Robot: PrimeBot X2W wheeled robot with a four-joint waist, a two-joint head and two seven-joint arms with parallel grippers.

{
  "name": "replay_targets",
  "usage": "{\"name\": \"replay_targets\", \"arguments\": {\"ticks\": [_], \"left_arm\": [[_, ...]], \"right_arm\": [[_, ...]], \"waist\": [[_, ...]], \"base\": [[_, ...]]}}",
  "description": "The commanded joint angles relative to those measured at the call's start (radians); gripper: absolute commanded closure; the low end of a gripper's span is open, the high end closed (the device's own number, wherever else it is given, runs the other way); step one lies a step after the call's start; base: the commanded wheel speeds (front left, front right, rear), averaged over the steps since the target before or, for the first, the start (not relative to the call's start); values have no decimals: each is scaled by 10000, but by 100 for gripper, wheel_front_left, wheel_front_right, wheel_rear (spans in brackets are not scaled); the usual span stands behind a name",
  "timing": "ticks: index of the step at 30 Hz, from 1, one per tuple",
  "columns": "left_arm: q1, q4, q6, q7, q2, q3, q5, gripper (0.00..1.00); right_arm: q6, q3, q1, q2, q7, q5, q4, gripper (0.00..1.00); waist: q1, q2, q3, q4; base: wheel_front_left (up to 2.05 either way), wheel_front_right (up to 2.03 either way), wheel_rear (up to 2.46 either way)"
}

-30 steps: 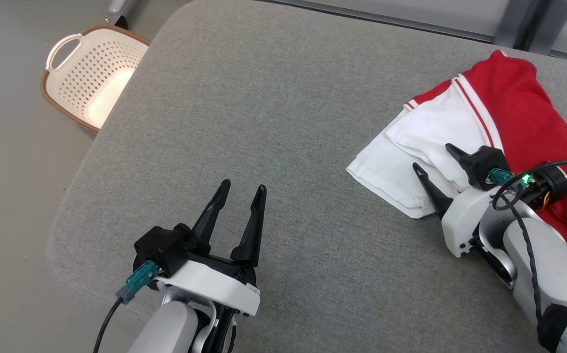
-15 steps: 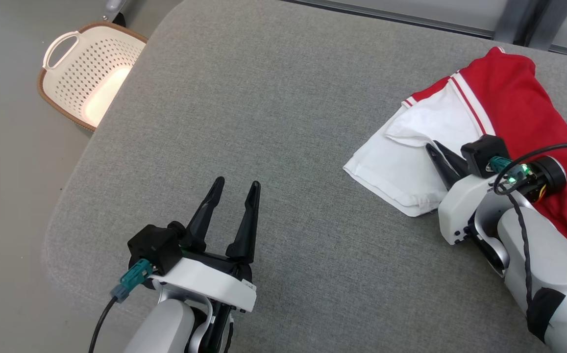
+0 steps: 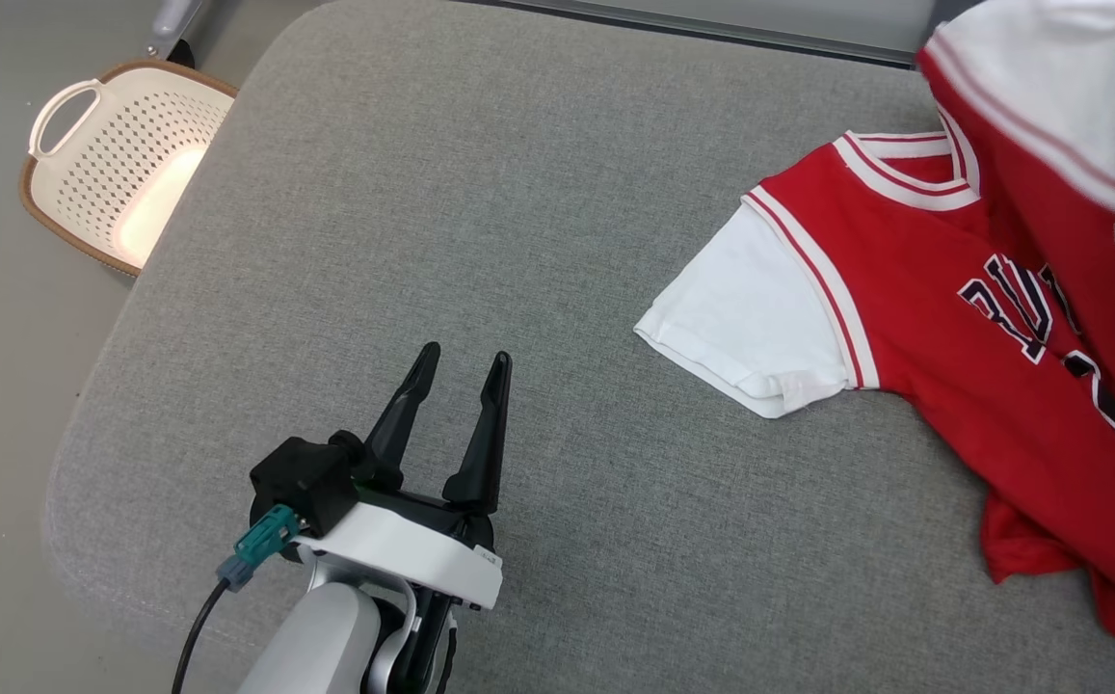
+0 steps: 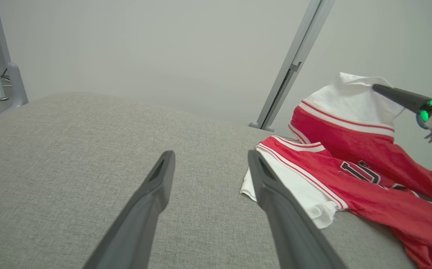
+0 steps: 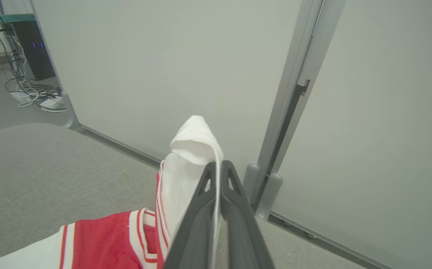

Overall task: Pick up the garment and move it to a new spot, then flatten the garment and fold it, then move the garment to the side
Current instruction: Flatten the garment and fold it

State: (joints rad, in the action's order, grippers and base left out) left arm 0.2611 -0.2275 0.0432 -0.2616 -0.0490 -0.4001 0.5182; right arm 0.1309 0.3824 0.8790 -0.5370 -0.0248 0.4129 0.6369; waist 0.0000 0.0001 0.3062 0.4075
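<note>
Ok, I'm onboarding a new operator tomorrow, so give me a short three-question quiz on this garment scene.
1. True or false: the left jaws are shut on the red-and-white jersey.
2. Which part of the jersey do the right jaws pinch? A) red hem B) white sleeve C) neckline
3. Fill in: on the floor past the grey cushion's far left corner stands a white perforated ____.
Key: 1 false, they stand open over bare cushion; 2 B; 3 laundry basket.
</note>
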Motion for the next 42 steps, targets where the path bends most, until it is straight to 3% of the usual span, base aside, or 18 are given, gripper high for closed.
{"name": "replay_targets", "arguments": {"ticks": [1, 9, 14, 18, 19, 20, 26, 33, 42], "left_arm": [[179, 9, 52, -46, -35, 17, -71, 0], [352, 62, 116, -46, -38, -272, 92, 0], [403, 41, 146, -46, -33, -376, 170, 0], [390, 25, 107, -46, -33, -408, 201, 0], [393, 34, 95, -46, -30, -423, 214, 0], [407, 38, 83, -46, -35, -436, 233, 0], [521, -10, 10, -46, -36, -380, 170, 0], [534, -149, 85, -46, -33, 83, -208, 0], [336, -251, 204, -46, -36, 728, -651, 0]], "right_arm": [[-2, -71, 179, -162, -122, 45, -74, 100], [-2, -245, 2182, -1865, -1158, -1077, -610, 100], [-2, 22, 3374, -2141, -1443, -1690, -412, 100], [-2, 409, 3632, -1798, -1513, -1716, 40, 100], [-2, 462, 3618, -1729, -1415, -1737, 189, 55], [-2, 534, 3530, -1621, -1383, -1672, 377, 0], [-4, 854, 2975, -1102, -1108, -1169, 1194, 0], [-2, 874, 2276, -605, -269, -668, 1252, 0], [-2, -450, 114, 159, 1157, 205, 430, 0]], "waist": [[0, -1, 36, -16], [0, -1, 372, 122], [0, -1, 561, 382], [0, -1, 651, 506], [0, -1, 680, 521], [0, -1, 705, 531], [0, -1, 655, 348], [0, -1, 188, -459], [0, -1, -633, -1679]], "base": [[0, 0, 0], [0, 0, 0], [0, 0, 0], [0, 0, 0], [0, 0, 0], [0, 0, 0], [0, 0, 0], [0, 0, 0], [0, 0, 0]]}}
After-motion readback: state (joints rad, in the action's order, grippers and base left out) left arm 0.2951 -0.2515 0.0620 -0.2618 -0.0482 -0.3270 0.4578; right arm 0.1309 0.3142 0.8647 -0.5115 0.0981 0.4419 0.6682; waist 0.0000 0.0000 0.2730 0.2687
